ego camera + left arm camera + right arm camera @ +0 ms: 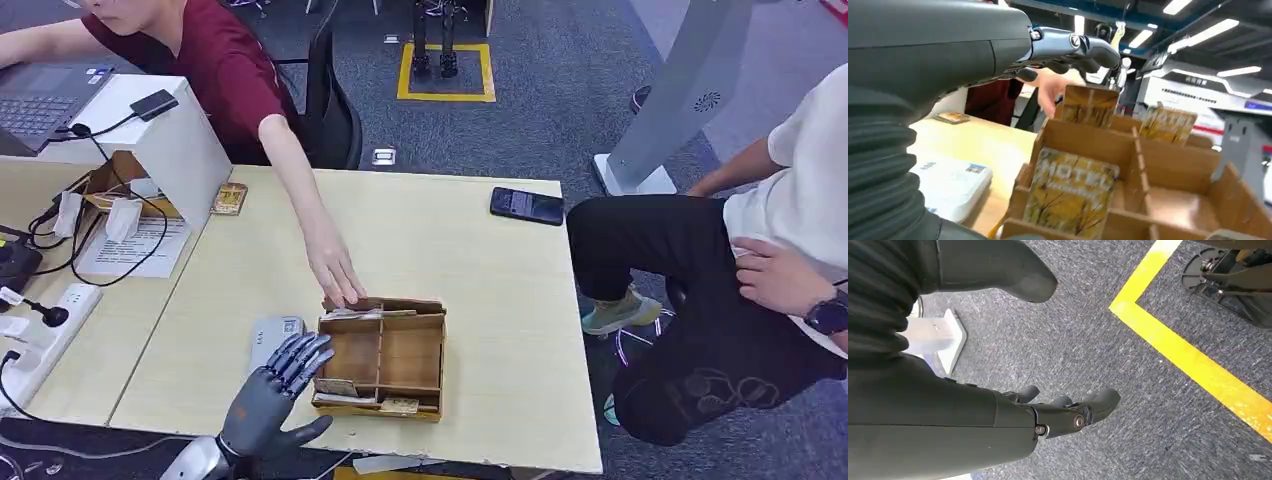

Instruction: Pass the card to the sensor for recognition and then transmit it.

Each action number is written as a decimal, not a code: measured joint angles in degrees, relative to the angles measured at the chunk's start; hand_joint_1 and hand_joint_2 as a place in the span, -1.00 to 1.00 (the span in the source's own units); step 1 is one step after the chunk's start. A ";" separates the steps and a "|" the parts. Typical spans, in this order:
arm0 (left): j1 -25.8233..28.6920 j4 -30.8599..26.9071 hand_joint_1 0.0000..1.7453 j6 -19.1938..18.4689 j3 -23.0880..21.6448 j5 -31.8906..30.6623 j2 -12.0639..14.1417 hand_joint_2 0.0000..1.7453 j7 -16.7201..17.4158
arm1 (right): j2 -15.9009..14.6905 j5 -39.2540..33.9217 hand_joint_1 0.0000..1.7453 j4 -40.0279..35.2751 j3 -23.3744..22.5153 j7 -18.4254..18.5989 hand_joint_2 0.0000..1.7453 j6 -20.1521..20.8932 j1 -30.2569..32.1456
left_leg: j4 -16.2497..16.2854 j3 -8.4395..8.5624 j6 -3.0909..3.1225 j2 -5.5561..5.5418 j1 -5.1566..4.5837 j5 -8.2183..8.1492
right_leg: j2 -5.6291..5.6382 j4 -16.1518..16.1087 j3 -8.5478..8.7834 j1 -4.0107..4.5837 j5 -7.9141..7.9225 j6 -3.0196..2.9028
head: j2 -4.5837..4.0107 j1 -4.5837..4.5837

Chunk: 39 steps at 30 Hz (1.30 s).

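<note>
We see a shallow wooden box (381, 357) of thin plywood, split by slats into compartments, sitting near the front edge of a pale wood-grain table (470, 300). Cards stand in it on edge — glossy, flat rectangles printed in yellow with "HOTEL" lettering; the near card (1070, 192) leans tilted against the wall of the front-left compartment, printed face toward the wrist camera, long axis running up out of the slot as far as we can tell. More cards (1168, 125) stand upright at the box's far side. The left hand (275, 392), dark grey and metallic with a ribbed cover, hovers at the box's left front corner, fingers spread and extended over the edge, holding nothing; the near card sits just beside and below the fingertips, and we cannot tell if they touch it. A rounded white-grey device (272, 338) lies flat on the table just left of the box, partly under the hand. A person's hand (335, 275) rests on the box's far rim. A black phone (527, 205) lies well apart at the table's far side. The right hand (1068, 412) hangs over grey carpet (1098, 340) beside a yellow floor stripe (1188, 357), fingers extended, empty — not clenched tight.
</note>
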 joint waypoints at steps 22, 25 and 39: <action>-2.06 4.52 -1.00 0.37 -0.04 -2.97 0.22 1.00 2.16 | 0.00 0.50 -1.00 0.00 0.00 -0.37 1.00 0.00 -0.04 | 0.00 0.00 0.00 0.00 0.00 0.00 | 0.00 0.00 0.00 0.00 0.00 0.00 | 0.00 0.00; -2.07 4.57 -1.00 0.35 -0.04 -2.86 0.22 1.00 2.31 | 0.00 0.50 -1.00 0.00 0.00 -0.42 1.00 0.00 -0.02 | 0.00 0.00 0.00 0.00 0.00 0.00 | 0.00 0.00 0.00 0.00 0.00 0.00 | 0.00 0.00; -1.92 4.26 -1.00 -1.49 -0.09 2.82 0.13 1.00 -0.48 | 0.00 0.50 -1.00 0.00 0.00 -0.39 1.00 -0.07 -0.03 | 0.00 0.00 0.00 0.00 0.00 0.00 | 0.00 0.00 0.00 0.00 0.00 0.00 | 0.00 0.02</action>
